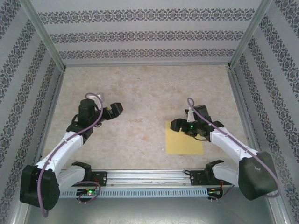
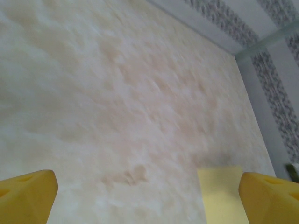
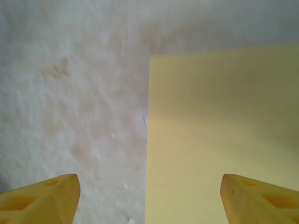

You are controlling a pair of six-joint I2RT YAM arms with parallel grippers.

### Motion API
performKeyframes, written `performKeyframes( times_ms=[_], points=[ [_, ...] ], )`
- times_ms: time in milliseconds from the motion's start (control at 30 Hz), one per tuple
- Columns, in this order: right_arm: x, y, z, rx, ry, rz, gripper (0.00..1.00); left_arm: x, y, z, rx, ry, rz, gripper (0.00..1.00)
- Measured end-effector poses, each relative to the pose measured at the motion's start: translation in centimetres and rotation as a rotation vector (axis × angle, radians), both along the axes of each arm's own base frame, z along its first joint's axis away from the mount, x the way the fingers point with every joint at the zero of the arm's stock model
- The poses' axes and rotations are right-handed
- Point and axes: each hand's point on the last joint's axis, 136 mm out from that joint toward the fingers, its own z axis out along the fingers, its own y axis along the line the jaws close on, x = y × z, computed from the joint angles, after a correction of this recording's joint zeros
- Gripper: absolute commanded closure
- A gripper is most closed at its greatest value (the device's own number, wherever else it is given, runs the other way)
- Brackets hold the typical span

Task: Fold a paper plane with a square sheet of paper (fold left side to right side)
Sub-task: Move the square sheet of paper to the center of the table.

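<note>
Room opens wide over the table (image 1: 140, 88) between my 2 arms and toward the far wall (image 1: 140, 35) — marbled surface hemmed by patterned walls on 3 sides and the metal rail (image 1: 149, 176) at the near edge. Right of centre, near that rail, the square sheet of paper (image 1: 184, 141) lies flat, and my right gripper (image 3: 149, 182) hangs over its far left corner, fingers spread and gripping nothing, 1 straight edge running between them. My left gripper (image 2: 149, 196) hovers well apart on the left — fingers wide, empty.
</note>
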Motion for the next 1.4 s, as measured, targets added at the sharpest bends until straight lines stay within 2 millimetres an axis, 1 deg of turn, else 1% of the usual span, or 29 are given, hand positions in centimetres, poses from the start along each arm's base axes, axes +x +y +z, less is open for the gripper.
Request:
performKeyframes(
  times_ms=[67,133,233,267,367,500,600,767,867,900,967,1067,1133,1233,1267,1300,1333,1400],
  points=[
    [-0.6,0.4,-1.3,-0.017,0.054,0.009,0.24,-1.0,-1.6,-0.9,-0.014,0.036,-0.038,0.00],
    [-1.0,0.7,-2.6,-0.035,0.104,0.014,0.24,-1.5,-2.6,-1.9,-0.014,0.071,-0.056,0.00],
    [-1.7,1.3,-4.2,-0.064,0.163,0.031,0.24,-1.7,-3.3,-3.1,-0.007,0.113,-0.060,0.00],
    [-1.7,1.6,-4.3,-0.068,0.171,0.039,0.24,-1.7,-3.3,-3.4,-0.005,0.122,-0.056,0.00],
    [-0.9,3.3,-4.0,-0.058,0.153,0.061,0.24,-1.5,-3.0,-3.6,0.001,0.126,-0.029,0.00],
    [-0.4,5.5,-4.1,-0.043,0.147,0.081,0.24,-1.3,-2.3,-3.8,0.026,0.126,0.010,0.00],
    [0.5,7.6,-4.1,-0.032,0.133,0.090,0.24,-1.4,-1.6,-3.8,0.048,0.127,0.040,0.01],
    [2.5,11.9,-3.9,0.011,0.096,0.085,0.25,-1.4,-0.9,-3.5,0.071,0.130,0.072,0.01],
    [3.8,14.6,-3.7,0.046,0.074,0.086,0.27,-1.4,-0.8,-3.5,0.078,0.137,0.077,0.00],
    [4.2,15.2,-3.6,0.056,0.071,0.086,0.27,-1.5,-0.8,-3.6,0.080,0.142,0.077,0.00],
    [4.7,16.1,-3.3,0.070,0.061,0.087,0.26,-1.6,-0.8,-3.5,0.081,0.151,0.074,0.03],
    [5.2,16.0,-2.6,0.078,0.047,0.086,0.24,-1.7,-1.1,-3.3,0.076,0.166,0.056,0.10],
    [5.4,15.3,-1.6,0.071,0.032,0.077,0.21,-1.7,-1.7,-3.3,0.062,0.182,0.027,0.14],
    [6.6,13.0,1.3,0.060,-0.036,0.047,0.17,-1.9,-2.7,-3.8,0.031,0.222,-0.014,0.26],
    [7.3,11.7,2.4,0.047,-0.072,0.028,0.16,-2.2,-3.1,-4.1,0.021,0.243,-0.029,0.30],
    [7.7,10.7,3.1,0.033,-0.094,0.013,0.15,-2.4,-3.6,-4.5,0.012,0.262,-0.045,0.33],
    [8.3,9.3,3.6,0.007,-0.116,-0.004,0.15,-2.7,-4.2,-4.9,0.001,0.284,-0.065,0.37],
    [9.0,7.1,3.7,-0.061,-0.130,-0.027,0.14,-3.3,-5.7,-5.8,-0.016,0.329,-0.109,0.44]
  ],
)
